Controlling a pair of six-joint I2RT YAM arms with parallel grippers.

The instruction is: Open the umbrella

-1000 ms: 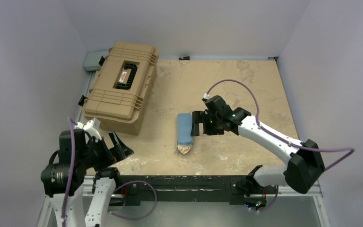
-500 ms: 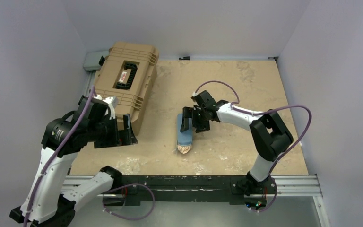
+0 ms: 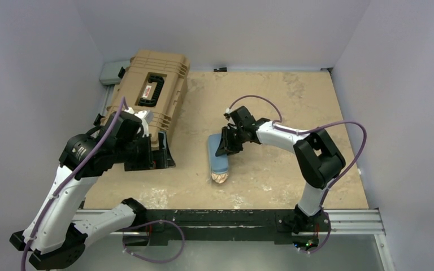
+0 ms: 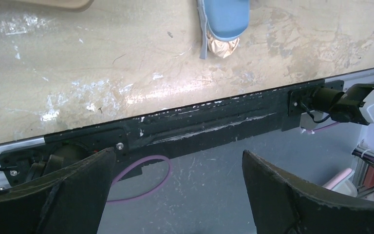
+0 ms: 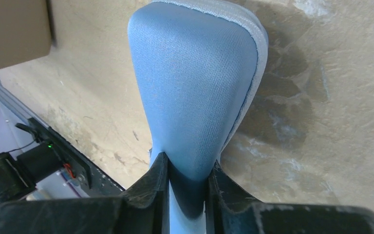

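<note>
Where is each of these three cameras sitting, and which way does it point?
Top external: fixed above and behind the arms, looking down on the table; shows both arms, the tan case and the blue sleeve.
Left wrist: on the left arm, facing the table's near edge; the open left gripper frames the bottom.
Right wrist: on the right arm, looking along the blue sleeve; the right gripper pinches it.
Shared: top and left wrist both show the umbrella poking beige from the blue sleeve.
</note>
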